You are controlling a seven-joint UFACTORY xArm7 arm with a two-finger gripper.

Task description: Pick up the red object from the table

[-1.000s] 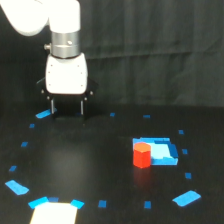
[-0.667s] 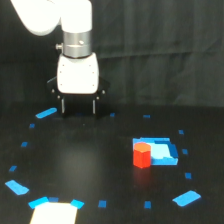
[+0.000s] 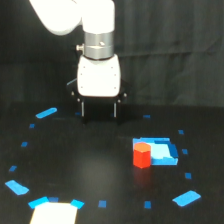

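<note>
Far at the exterior view's left, on the black table [image 3: 75, 165]: a slanted blue tape strip [image 3: 46, 113] near the back, a larger blue patch [image 3: 18, 188] lower down, and a pale, washed-out rectangle [image 3: 54, 212] at the bottom edge with blue showing at its corners. Small blue marks scattered in a loose ring around the middle.

Above and left of centre: white arm body with a silver collar, ending in the gripper [image 3: 99, 107]. Two dark fingers pointing down, a visible gap between them, nothing held; jaws apart and released. Fingertips near the table's far part; cannot tell whether touching it or just above.

Further right and nearer the camera: the red block [image 3: 142, 155], small, solid red-orange, boxy with a lighter top face and darker front. Resting on the table, touching the left edge of a flat bright-blue piece [image 3: 162, 151]. Well apart from the jaws, off toward the exterior view's right and lower in the picture, not between the fingers.

At the far right: another slanted blue patch [image 3: 186, 198].
</note>
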